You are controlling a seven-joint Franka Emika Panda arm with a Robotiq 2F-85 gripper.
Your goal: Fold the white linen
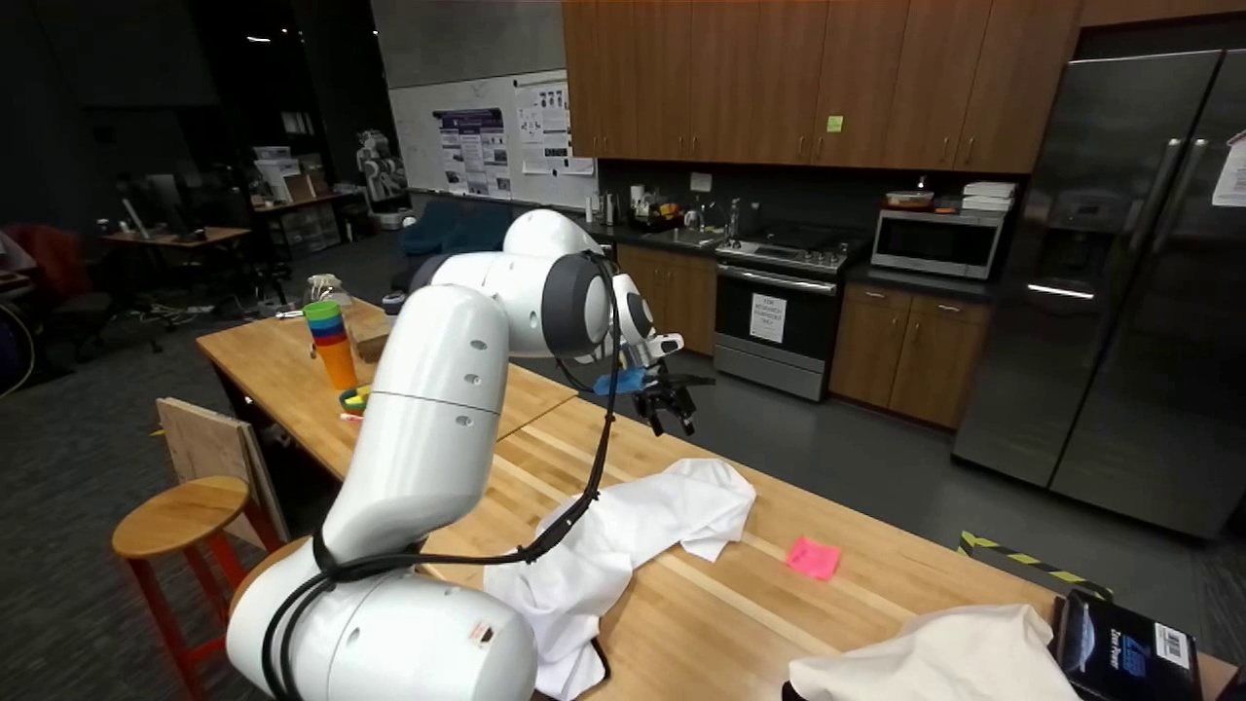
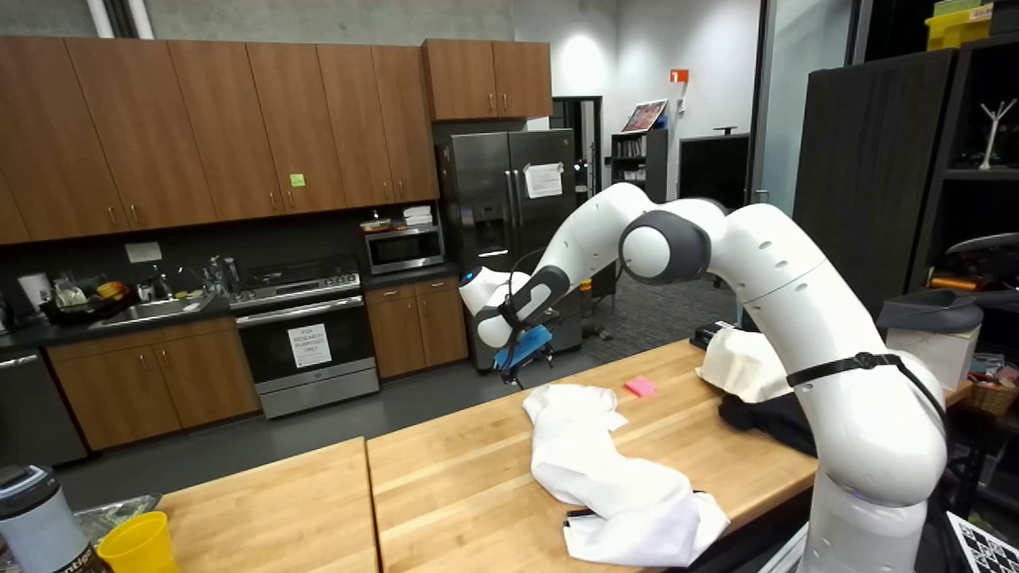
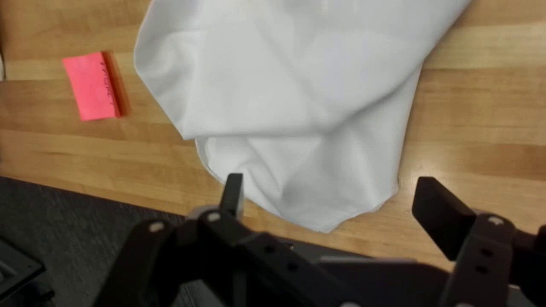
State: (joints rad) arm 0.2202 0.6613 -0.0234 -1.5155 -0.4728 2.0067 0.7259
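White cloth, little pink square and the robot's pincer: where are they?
White cloth (image 2: 597,469), in an exterior view: its rumpled middle.
Pink square (image 3: 91,86), in the wrist view: its top face.
Pincer (image 3: 328,191), wrist view: the gap between its fingertips.

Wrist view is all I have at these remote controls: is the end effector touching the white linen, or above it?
Observer: Above; in an exterior view the end effector hangs clear of the white linen.
Visitor: Where does the white linen go, past my picture's top edge?
Observer: In an exterior view it trails, rumpled, across the table toward the robot's base.
Visitor: And beyond the pink sticky notes?
Observer: In both exterior views, a cream-coloured cloth with a black box beside it.
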